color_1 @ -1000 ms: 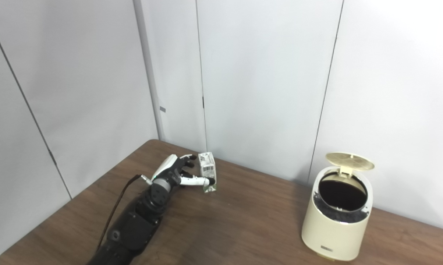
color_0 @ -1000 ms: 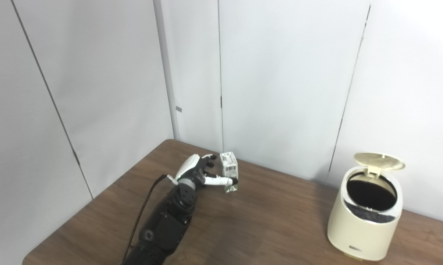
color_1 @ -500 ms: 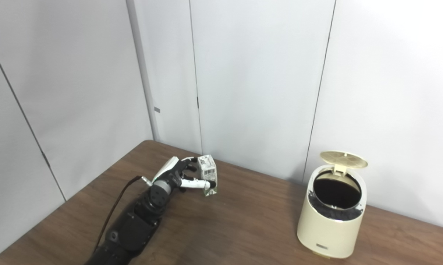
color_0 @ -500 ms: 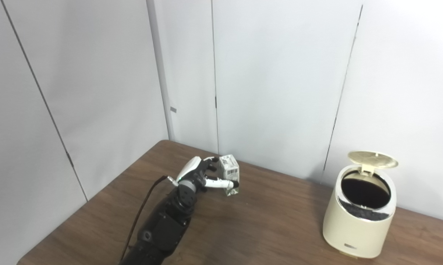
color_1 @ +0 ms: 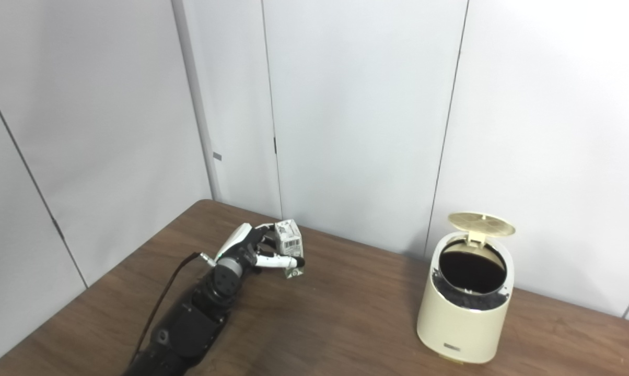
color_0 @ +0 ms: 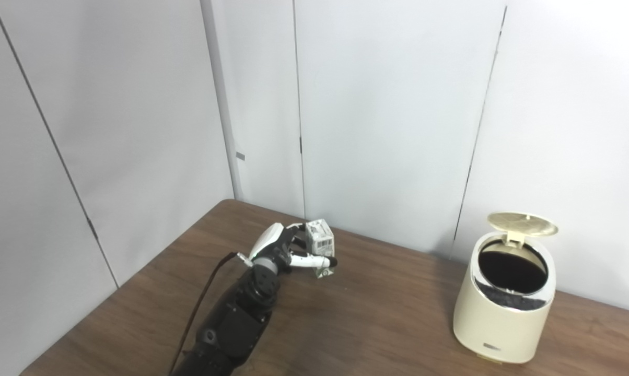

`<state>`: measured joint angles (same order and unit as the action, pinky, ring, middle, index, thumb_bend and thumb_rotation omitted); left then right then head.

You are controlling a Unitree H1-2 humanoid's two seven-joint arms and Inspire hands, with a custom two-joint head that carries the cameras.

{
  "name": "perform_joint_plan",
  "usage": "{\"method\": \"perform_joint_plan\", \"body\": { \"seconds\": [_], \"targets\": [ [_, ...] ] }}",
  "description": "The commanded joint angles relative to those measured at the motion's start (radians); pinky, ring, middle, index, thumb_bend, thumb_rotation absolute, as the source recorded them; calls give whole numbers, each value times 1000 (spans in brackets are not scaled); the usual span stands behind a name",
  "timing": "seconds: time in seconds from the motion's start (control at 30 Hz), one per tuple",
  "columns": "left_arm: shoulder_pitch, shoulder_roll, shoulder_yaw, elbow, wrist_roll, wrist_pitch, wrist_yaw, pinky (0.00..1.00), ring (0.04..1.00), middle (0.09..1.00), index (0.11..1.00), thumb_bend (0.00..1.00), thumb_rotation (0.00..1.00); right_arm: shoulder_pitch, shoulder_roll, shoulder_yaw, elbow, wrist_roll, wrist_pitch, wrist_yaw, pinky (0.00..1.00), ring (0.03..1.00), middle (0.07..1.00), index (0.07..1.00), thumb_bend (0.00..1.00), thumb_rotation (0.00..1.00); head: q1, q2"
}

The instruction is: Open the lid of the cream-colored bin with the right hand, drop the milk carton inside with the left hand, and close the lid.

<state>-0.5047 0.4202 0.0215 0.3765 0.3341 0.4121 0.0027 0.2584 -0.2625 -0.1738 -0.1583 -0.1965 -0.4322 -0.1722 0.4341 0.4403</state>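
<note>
The small white milk carton (color_0: 319, 241) is at the back left of the brown table (color_0: 377, 324), tilted. My left hand (color_0: 279, 249) is shut on it, thumb across its front and fingers behind it. I cannot tell whether its lower corner touches the table. The cream-colored bin (color_0: 502, 324) stands at the right of the table, far from the carton. Its round lid (color_0: 522, 223) is raised at the back and the dark inside shows. The carton (color_1: 287, 241) and the bin (color_1: 463, 324) also show in the right eye view. My right hand is not in view.
Grey wall panels (color_0: 387, 104) stand close behind the table and along its left side. A black cable (color_0: 202, 303) runs along my left forearm. The table's left edge (color_0: 131, 287) runs diagonally near my arm.
The camera has shifted, so the whole scene sits further left. My left hand has closed tighter on the carton, which now leans more. The bin's lid stays raised.
</note>
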Motion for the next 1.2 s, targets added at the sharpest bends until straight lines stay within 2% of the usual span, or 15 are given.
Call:
{"method": "perform_joint_plan", "body": {
  "seconds": [0.0,0.2,0.3,0.4,0.53,0.67,0.8,0.87,0.97,1.0,1.03,1.1,1.17],
  "targets": [
    [-28,7,1,1,-17,-14,-5,742,844,886,933,994,304,14,6,-10,-17,-3,-26,-2,529,662,685,656,216,350,-1,3],
    [-27,-1,-7,30,-13,-64,35,793,860,876,915,990,294,21,12,-23,-32,-4,-17,11,528,654,679,651,207,334,-2,8],
    [-22,-3,-13,42,-8,-94,60,763,829,841,878,970,291,22,12,-27,-28,-5,-20,14,531,661,683,652,211,338,-4,9],
    [-18,-7,-3,55,-30,-129,68,756,820,823,857,947,245,23,12,-29,-29,-2,-21,21,533,665,688,660,214,334,-5,11],
    [-18,-5,-11,50,-20,-129,74,727,794,801,837,930,216,26,15,-33,-35,1,-20,27,532,662,687,656,214,341,-9,13],
    [-18,-5,-20,53,-12,-140,81,681,764,782,822,945,238,26,15,-36,-31,-5,-25,29,528,665,687,660,203,300,-10,14],
    [-18,-15,-4,63,-62,-168,55,664,750,784,832,942,244,29,17,-40,-37,-14,-18,32,531,667,690,665,207,317,-12,15],
    [-19,-25,9,64,-87,-171,48,698,773,794,838,945,219,29,22,-42,-42,-18,-13,32,527,665,687,663,201,302,-13,15],
    [-18,-44,29,78,-119,-209,60,693,767,780,819,922,149,27,24,-43,-40,-23,-22,32,524,662,685,662,200,292,-15,16],
    [-18,-51,37,82,-127,-216,68,690,765,776,814,918,138,27,24,-43,-38,-20,-24,33,524,662,684,662,201,294,-15,16],
    [-20,-60,47,94,-132,-236,89,680,750,757,789,839,92,27,25,-43,-38,-17,-24,33,527,664,686,664,203,302,-15,16],
    [-24,-90,82,117,-150,-276,145,626,695,705,724,822,22,27,26,-43,-38,-11,-22,36,529,665,687,663,204,311,-15,16],
    [-34,-123,124,149,-178,-326,205,579,635,638,659,767,5,26,28,-41,-35,-6,-25,37,529,666,687,663,205,305,-17,16]
  ]
}}
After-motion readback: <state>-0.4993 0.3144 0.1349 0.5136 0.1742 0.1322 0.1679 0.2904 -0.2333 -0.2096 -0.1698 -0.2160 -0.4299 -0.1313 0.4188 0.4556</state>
